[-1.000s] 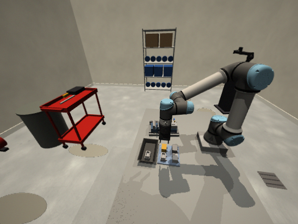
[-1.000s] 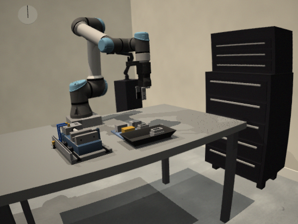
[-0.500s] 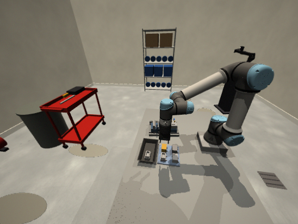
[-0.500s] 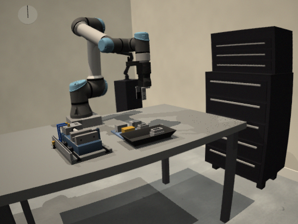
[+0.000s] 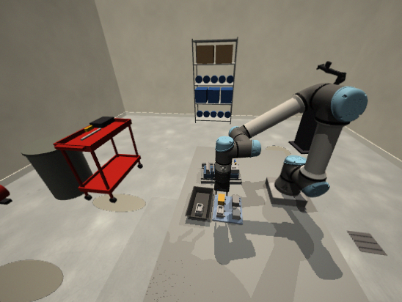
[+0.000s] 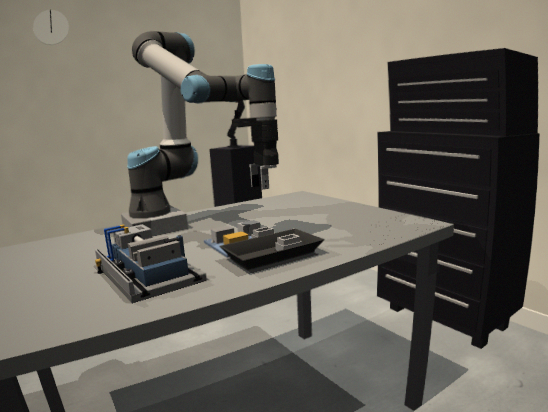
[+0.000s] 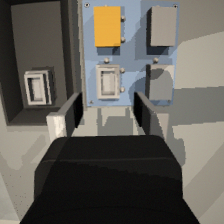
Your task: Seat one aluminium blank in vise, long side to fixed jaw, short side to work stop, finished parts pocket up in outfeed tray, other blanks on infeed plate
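Two finished parts show in the wrist view: one lies pocket up in the dark outfeed tray (image 7: 20,65) at left, the finished part (image 7: 37,88) near the tray's near end, and a second finished part (image 7: 108,83) sits on the blue infeed plate (image 7: 134,55) just right of the tray. On that plate a brass blank (image 7: 107,26) lies at the upper left and an aluminium blank (image 7: 164,26) at the upper right, while another grey blank (image 7: 160,82) lies half in shadow below it (its finish is hard to judge). The vise (image 6: 150,260) is cut off from the wrist view, and its opening is too small to read in the exterior view. The gripper (image 7: 107,112) hangs well above the plate's near edge, pointing straight down, fingers spread wide and holding nothing.
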Available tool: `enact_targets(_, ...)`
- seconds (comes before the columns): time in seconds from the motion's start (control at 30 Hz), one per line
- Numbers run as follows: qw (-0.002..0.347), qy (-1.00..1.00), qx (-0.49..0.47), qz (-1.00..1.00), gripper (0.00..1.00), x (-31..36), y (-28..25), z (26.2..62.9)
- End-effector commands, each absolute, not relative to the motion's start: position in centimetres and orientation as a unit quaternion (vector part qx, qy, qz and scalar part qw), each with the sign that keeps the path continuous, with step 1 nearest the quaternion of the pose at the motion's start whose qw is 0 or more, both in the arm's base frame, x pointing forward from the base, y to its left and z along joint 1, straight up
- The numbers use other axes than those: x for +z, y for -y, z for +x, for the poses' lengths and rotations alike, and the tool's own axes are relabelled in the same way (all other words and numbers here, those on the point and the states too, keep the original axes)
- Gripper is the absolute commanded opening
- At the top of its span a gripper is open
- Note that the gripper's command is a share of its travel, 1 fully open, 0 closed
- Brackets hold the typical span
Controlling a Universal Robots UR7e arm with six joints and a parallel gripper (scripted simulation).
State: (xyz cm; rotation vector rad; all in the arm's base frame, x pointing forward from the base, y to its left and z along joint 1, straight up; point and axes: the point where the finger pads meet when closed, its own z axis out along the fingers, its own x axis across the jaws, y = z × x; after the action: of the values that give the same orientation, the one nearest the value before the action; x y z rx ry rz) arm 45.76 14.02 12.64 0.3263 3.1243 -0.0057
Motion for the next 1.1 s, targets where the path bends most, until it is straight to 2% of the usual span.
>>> enact_targets(0.0, 0.001, -0.995, -0.002, 0.104, 1.00, 11.0, -14.0, 45.8)
enact_targets(1.07, 0.001, -0.995, -0.002, 0.104, 1.00, 1.3, -14.0, 45.8)
